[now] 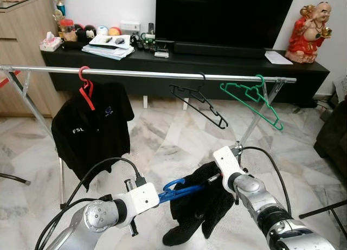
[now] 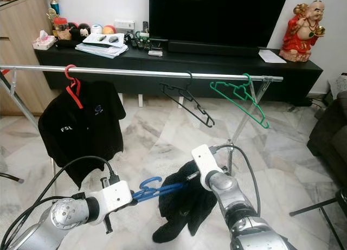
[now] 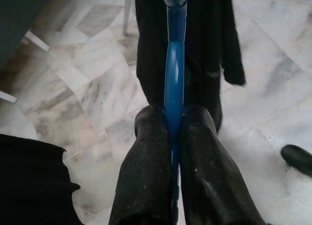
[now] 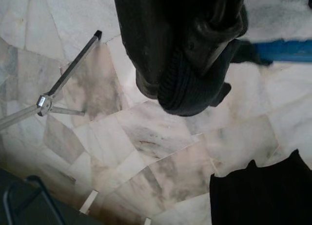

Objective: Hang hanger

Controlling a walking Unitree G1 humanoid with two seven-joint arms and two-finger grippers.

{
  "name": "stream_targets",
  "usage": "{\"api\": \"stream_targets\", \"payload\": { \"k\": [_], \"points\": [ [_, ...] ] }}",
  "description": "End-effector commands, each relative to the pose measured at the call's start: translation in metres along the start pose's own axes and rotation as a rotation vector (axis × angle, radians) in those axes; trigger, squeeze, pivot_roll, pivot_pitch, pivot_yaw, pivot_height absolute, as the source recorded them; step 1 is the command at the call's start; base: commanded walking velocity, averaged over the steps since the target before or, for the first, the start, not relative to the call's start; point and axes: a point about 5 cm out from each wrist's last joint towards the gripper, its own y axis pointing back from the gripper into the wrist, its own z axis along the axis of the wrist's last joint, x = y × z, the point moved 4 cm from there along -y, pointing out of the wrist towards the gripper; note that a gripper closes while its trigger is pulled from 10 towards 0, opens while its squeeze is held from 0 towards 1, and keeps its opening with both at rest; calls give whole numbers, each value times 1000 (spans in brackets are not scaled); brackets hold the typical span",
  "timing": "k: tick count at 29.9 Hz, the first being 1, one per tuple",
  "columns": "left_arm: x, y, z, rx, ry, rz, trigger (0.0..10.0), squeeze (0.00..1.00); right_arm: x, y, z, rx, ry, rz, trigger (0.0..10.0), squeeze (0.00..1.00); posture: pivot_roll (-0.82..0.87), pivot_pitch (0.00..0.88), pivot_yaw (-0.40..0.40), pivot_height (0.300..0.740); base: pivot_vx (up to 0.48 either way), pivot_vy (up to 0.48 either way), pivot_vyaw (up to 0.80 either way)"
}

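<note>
Left end effector [image 3: 174,137] clamps the blue hanger [image 1: 176,191], lying level toward the cloth-gripping right end effector [image 1: 217,177].

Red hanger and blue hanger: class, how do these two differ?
The red hanger hangs on the rail; the blue hanger is held low by the left gripper. The red hanger's black shirt hangs spread; the blue hanger's black garment droops bunched. Both carry black clothing.

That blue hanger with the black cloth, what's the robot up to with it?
The left gripper is shut on the blue hanger, and the right gripper holds the black garment draped on it, low above the floor. The rail ahead carries a red hanger with a black shirt, a black hanger and a green one.
</note>
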Motion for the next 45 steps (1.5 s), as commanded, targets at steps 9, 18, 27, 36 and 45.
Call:
{"api": "stream_targets", "payload": {
  "k": [9,18,27,36,45],
  "points": [
    [21,0,6,-24,-35,116,10000,0,-3,2,-2,16,80,26,10000,0,138,0,-131,740,0,0,0],
    [13,0,12,-79,21,44,10000,0,-3,4,3,-5,173,88,10000,0,136,0,-138,740,0,0,0],
    [-9,3,5,-55,56,-116,10000,0,-14,7,17,-36,304,89,10000,0,137,0,-144,740,0,0,0],
    [-3,-2,11,-79,52,-94,10000,0,-8,7,27,-81,319,131,10000,0,136,0,-147,740,0,0,0],
    [-6,-8,37,-225,123,-119,10000,0,15,11,46,-206,377,293,10000,0,135,0,-149,740,0,0,0]
  ]
}}
